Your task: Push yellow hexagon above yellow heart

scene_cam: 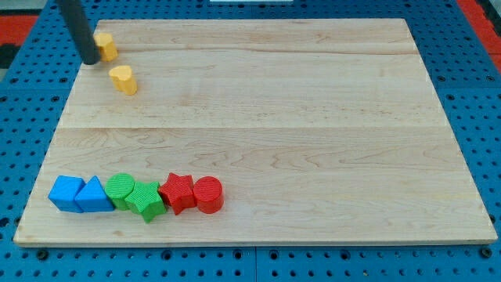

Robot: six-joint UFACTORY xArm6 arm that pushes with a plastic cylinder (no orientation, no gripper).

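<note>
The yellow hexagon [106,45] lies near the board's top left corner. The yellow heart [123,80] lies just below it and slightly to the right, with a small gap between them. My tip [91,59] is at the hexagon's lower left side, touching or almost touching it, and to the upper left of the heart. The dark rod rises from the tip toward the view's top left and hides part of the hexagon's left side.
A row of blocks sits along the board's bottom left: a blue cube [66,193], a blue triangle [94,196], a green cylinder [120,188], a green star [146,200], a red star [178,193], a red cylinder [208,194]. The wooden board [313,117] lies on blue pegboard.
</note>
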